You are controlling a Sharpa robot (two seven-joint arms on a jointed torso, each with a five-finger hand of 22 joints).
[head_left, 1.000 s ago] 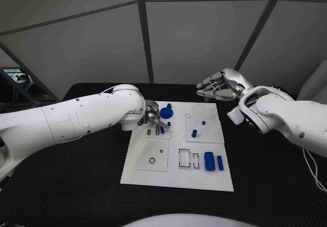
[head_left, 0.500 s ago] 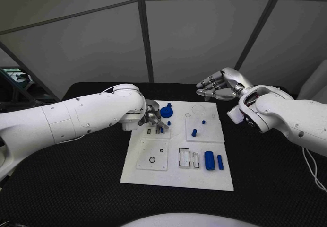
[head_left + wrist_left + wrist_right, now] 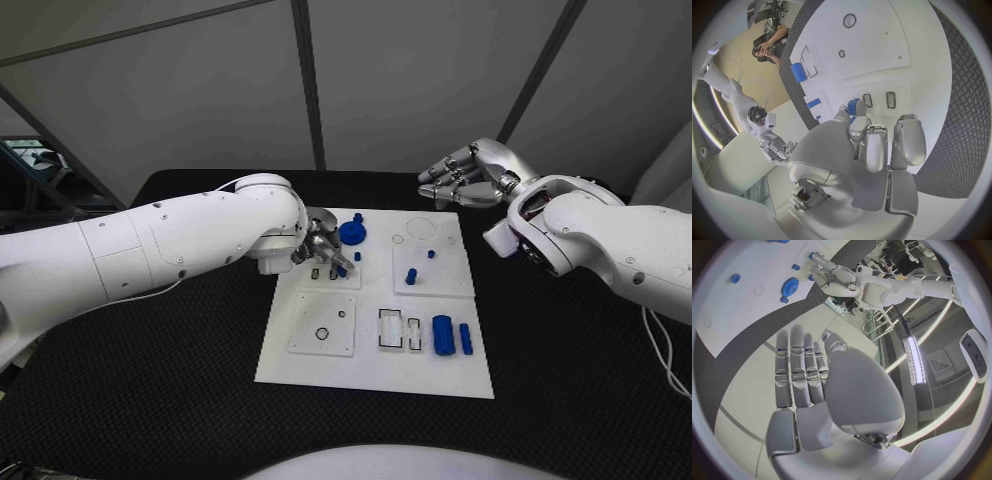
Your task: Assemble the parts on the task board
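Observation:
The white task board (image 3: 325,375) lies mid-table. My left hand (image 3: 320,250) hangs low over its far left corner, beside the blue gear (image 3: 352,235). Its fingertips (image 3: 859,127) pinch a small blue part (image 3: 853,106) right by two narrow slots (image 3: 867,100). My right hand (image 3: 469,175) is raised above the board's far edge, its fingers (image 3: 798,365) straight and holding nothing. Short blue pegs (image 3: 411,277) stand in the right middle panel. A thick blue cylinder (image 3: 443,338) and a slim blue bar (image 3: 464,340) lie near the right edge.
Black textured table (image 3: 173,400) surrounds the board on all sides. My left forearm (image 3: 159,250) crosses the table's left side, and the right arm (image 3: 606,245) sits over the right side. Grey wall panels stand behind the table's far edge.

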